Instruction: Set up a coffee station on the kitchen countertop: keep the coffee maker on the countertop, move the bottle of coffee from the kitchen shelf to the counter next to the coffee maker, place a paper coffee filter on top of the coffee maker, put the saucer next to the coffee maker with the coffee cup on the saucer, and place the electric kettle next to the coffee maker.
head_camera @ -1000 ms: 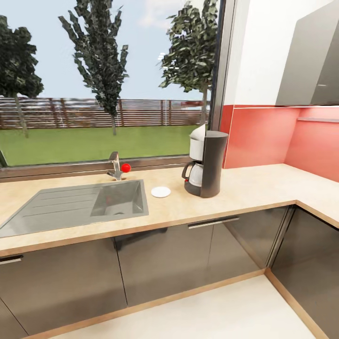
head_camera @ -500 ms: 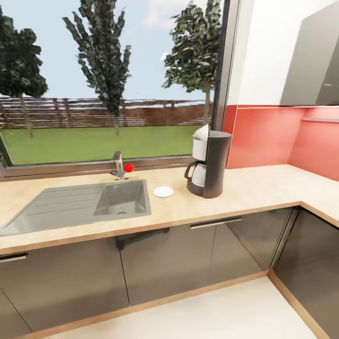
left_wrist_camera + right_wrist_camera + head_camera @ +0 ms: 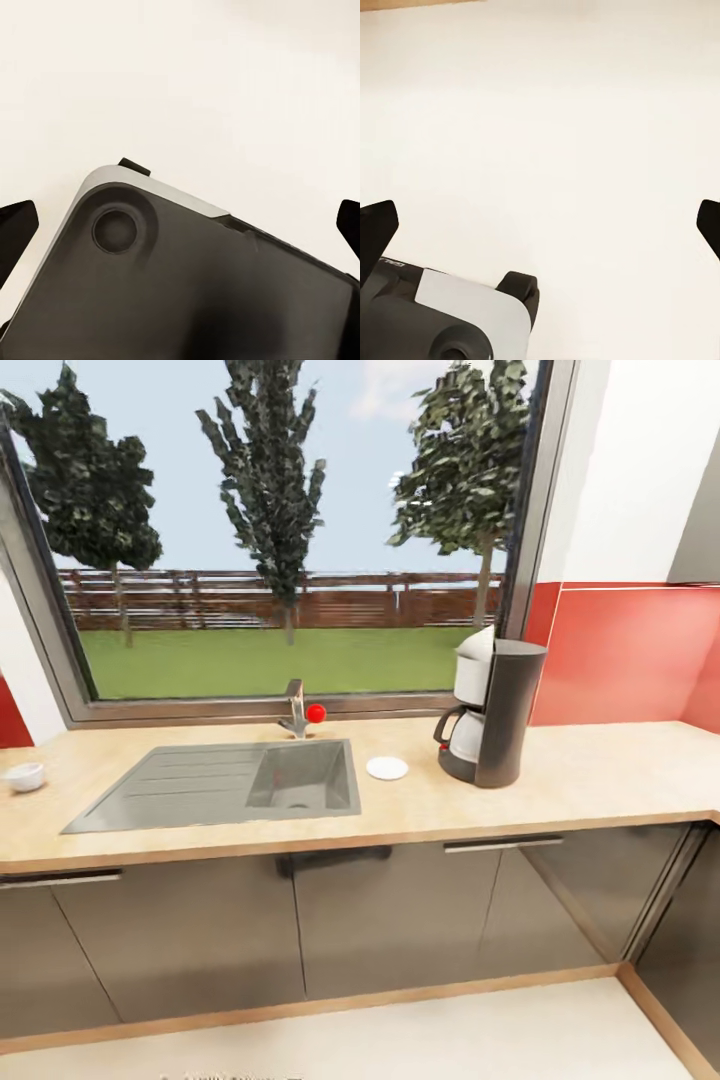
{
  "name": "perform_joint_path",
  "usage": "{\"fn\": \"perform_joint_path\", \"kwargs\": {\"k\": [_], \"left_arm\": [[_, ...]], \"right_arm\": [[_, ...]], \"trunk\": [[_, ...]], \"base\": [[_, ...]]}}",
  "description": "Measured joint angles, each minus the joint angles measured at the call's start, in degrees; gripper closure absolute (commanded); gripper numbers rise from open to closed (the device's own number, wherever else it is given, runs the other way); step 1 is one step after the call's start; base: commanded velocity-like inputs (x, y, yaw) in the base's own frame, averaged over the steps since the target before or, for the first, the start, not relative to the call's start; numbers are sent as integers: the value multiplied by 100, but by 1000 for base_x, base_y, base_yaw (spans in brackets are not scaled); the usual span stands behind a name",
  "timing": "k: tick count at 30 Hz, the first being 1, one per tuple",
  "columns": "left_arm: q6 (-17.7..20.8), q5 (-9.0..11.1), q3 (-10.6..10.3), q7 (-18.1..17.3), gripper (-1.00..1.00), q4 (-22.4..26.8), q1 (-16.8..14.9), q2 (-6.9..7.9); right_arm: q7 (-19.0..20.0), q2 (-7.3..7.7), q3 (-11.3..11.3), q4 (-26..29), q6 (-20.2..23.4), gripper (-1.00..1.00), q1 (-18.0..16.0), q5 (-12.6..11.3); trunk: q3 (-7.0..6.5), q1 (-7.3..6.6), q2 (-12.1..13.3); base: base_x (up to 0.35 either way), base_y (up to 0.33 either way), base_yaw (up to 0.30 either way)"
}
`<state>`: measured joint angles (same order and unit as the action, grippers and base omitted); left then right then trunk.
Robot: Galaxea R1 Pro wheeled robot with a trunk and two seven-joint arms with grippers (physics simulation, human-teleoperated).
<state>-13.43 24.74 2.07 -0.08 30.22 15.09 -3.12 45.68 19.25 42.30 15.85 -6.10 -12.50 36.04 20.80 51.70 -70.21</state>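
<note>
While the robot is facing the surface (image 3: 600,780), the coffee maker (image 3: 495,710) is standing by the saucer (image 3: 387,768); the coffee cup (image 3: 25,776) is sitting well apart, awaiting pickup. Both jaws are hanging spread, empty.

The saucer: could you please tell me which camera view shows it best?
The head view: the saucer lies flat on the kitchen countertop, between sink and coffee maker. Both wrist views look at pale floor and robot parts instead.
</note>
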Motion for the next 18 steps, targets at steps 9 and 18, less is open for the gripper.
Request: {"fn": "perform_joint_path", "kwargs": {"k": [9, 18], "left_arm": [[0, 0, -1, 0, -100, 0, 0, 0], [0, 0, 0, 4, -100, 0, 0, -2]], "right_arm": [[1, -15, 0, 0, 0, -100, 0, 7], [-4, -19, -6, 0, 0, -100, 0, 9]], "trunk": [[0, 0, 0], [0, 0, 0]], "base": [[0, 0, 271], [0, 0, 271]]}}
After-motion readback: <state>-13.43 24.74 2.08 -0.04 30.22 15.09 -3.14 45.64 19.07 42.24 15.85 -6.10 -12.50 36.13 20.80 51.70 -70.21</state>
